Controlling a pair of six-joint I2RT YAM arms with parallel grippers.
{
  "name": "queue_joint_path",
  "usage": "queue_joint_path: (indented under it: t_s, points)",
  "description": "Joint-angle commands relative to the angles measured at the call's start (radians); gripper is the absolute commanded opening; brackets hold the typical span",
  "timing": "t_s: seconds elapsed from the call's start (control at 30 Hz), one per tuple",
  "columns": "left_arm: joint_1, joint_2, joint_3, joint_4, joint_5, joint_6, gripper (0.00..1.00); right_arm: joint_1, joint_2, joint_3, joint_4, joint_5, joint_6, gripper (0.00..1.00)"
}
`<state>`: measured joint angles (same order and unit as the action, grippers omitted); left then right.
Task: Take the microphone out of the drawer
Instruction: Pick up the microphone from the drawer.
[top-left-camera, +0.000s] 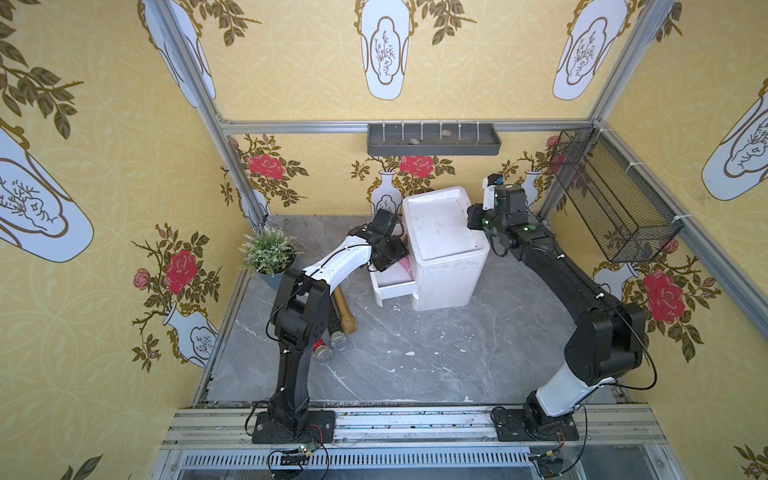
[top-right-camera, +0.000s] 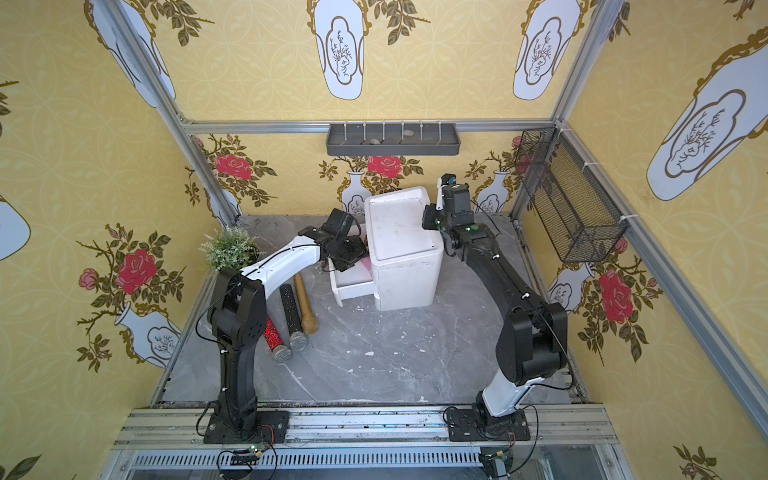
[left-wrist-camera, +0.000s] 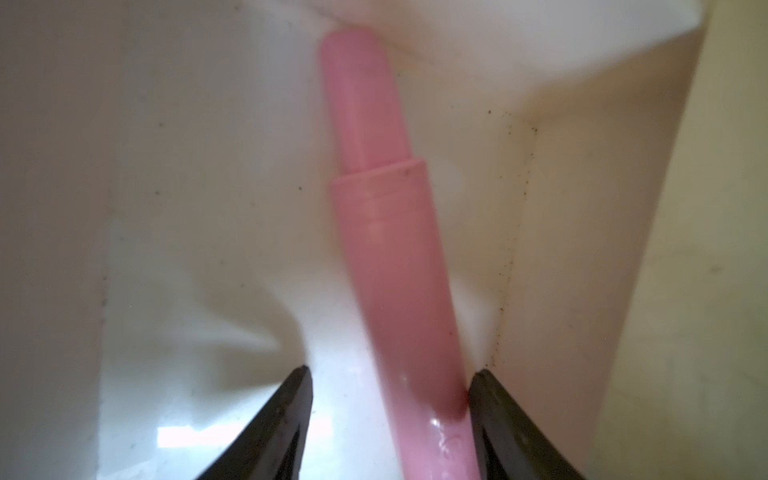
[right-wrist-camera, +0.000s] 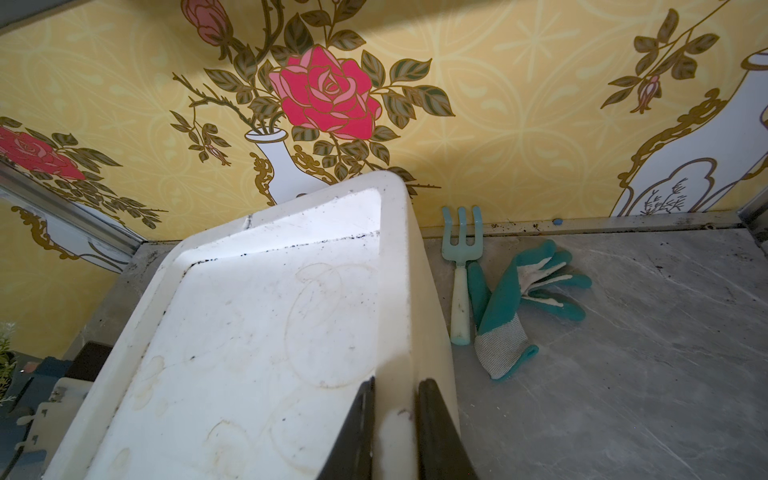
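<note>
Microphone in drawer, between spread left end effector jaws

Both top views look steeply down from high overhead onto the whole table, sharing nearly everything; my left wrist camera sits very close inside the drawer, my right one looks across the cabinet toward the back wall.

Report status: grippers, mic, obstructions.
Left gripper open, straddling mic. Right gripper shut on cabinet rim. Mic lying in open drawer, not yet lifted. Nothing over it.
</note>
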<state>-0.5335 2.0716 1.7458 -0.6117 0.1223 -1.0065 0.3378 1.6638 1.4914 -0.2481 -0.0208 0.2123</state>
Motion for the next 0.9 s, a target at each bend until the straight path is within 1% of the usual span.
queue_joint_path:
  t_s: [0.0,0.13,0.27,0.5,0.63,0.87]
  points:
    - [-0.007,0.015,-0.001,-0.057,-0.02,0.041,0.64,-0.005,0.016,-0.02,-0.232,0.015,0.002,0.01]
    - [-0.008,0.024,-0.008,-0.061,-0.016,0.041,0.64,-0.005,0.016,-0.02,-0.232,0.011,0.003,0.01]
    - [-0.01,0.016,-0.017,-0.08,-0.037,0.06,0.62,-0.005,0.012,-0.022,-0.234,0.014,0.003,0.01]
    - [-0.01,0.017,-0.004,-0.137,-0.09,0.119,0.53,-0.005,0.014,-0.018,-0.231,0.004,0.006,0.01]
    - [-0.011,0.044,0.032,-0.185,-0.122,0.16,0.52,-0.005,0.012,-0.015,-0.234,0.004,0.006,0.01]
    - [-0.02,0.123,0.157,-0.332,-0.197,0.255,0.54,-0.005,0.01,-0.01,-0.238,0.005,0.004,0.01]
